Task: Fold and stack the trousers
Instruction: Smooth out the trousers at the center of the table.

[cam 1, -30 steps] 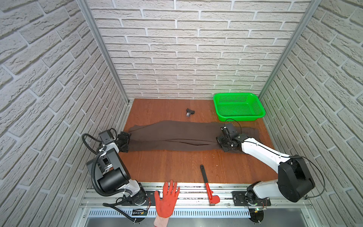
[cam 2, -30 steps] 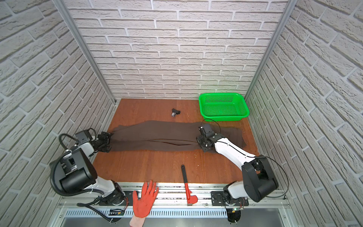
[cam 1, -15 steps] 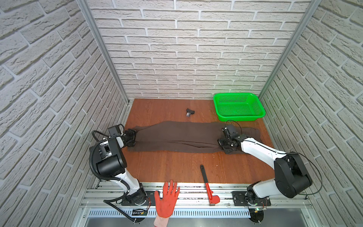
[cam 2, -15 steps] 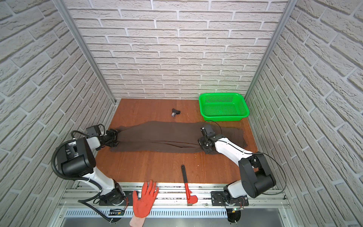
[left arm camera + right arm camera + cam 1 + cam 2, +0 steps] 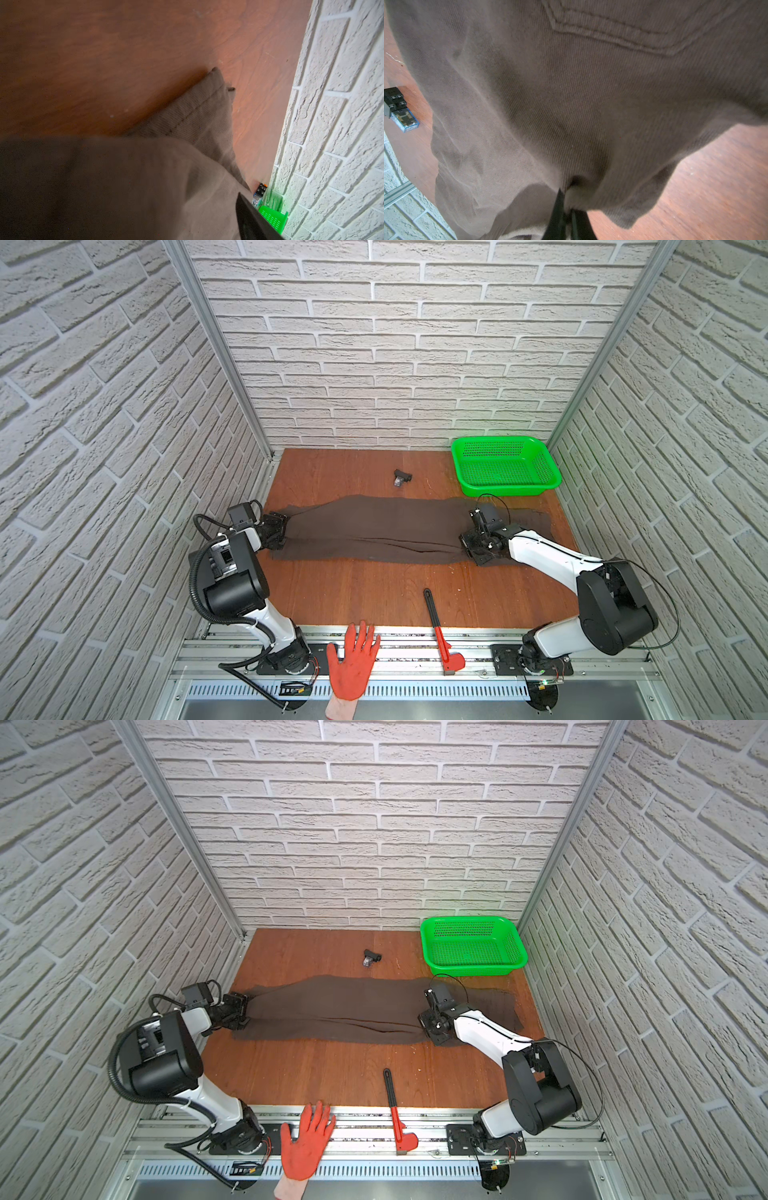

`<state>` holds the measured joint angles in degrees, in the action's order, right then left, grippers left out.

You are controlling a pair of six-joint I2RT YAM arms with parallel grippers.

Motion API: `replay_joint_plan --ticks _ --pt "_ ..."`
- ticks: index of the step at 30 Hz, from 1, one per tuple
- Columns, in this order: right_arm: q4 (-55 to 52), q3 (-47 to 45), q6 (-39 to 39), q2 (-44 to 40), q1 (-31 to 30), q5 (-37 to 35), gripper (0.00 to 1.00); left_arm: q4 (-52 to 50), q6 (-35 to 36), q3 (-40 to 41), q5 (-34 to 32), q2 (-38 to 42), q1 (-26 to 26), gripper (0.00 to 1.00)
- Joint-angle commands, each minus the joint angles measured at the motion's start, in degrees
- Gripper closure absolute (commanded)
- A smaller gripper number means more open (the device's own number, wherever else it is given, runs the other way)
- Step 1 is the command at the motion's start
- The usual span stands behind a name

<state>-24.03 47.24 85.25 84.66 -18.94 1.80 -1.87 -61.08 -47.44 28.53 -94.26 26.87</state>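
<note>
only the right wrist view shows our right gripper (image 5: pixel 567 206) pinching the trousers (image 5: pixel 571 104); from above our left gripper (image 5: pixel 277 531) sits at the leg ends, perhaps spread, we cannot tell.

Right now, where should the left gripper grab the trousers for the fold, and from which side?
Grip the trousers at the leg hems, coming low from the robot's left: both legs lie flat and end there by the left gripper, while the right gripper pinches the seat end.
</note>
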Motion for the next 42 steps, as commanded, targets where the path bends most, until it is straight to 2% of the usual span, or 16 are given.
replay_joint_plan --ticks 1,9,12,19,23,24,29,36,39,42 --pt "0.5 0.2 -0.8 0.4 0.3 0.3 0.95 -1.8 1.0 0.0 -2.5 3.6 0.3 0.28" --pt "0.9 0.5 -0.7 1.4 0.3 0.7 0.95 0.0 0.8 -3.4 -2.2 -0.7 -0.3 0.33" --pt "1.0 0.7 -0.8 1.8 0.3 1.1 0.95 1.0 0.7 -3.8 -1.9 -2.1 -0.3 0.39" --pt "0.9 1.6 -1.0 2.6 0.3 1.3 0.95 -0.4 2.0 -6.0 -3.1 -2.5 -0.2 0.70" --pt "0.6 2.7 -1.1 2.7 0.4 1.9 0.95 -0.3 2.1 -7.9 -2.3 -3.0 -0.2 0.98" --pt "0.4 3.2 -1.1 2.7 0.4 2.1 0.95 -0.3 2.1 -8.7 -2.0 -2.9 -0.3 1.00" --pt "-0.9 6.9 -1.4 2.4 0.4 2.4 0.95 -3.2 3.1 -18.2 -2.2 -3.7 -1.0 1.00" --pt "-2.2 13.0 -1.4 3.2 0.5 1.7 0.95 -11.0 4.7 -40.1 -1.5 -10.0 -4.7 1.00" --pt "-2.7 15.1 -1.4 3.5 0.6 1.2 0.95 -11.8 4.7 -44.2 -1.2 -10.2 -5.3 1.00" --pt "-3.3 16.1 -1.7 3.3 0.7 0.8 0.95 -12.0 5.9 -43.6 -1.4 -9.0 -5.1 1.00"
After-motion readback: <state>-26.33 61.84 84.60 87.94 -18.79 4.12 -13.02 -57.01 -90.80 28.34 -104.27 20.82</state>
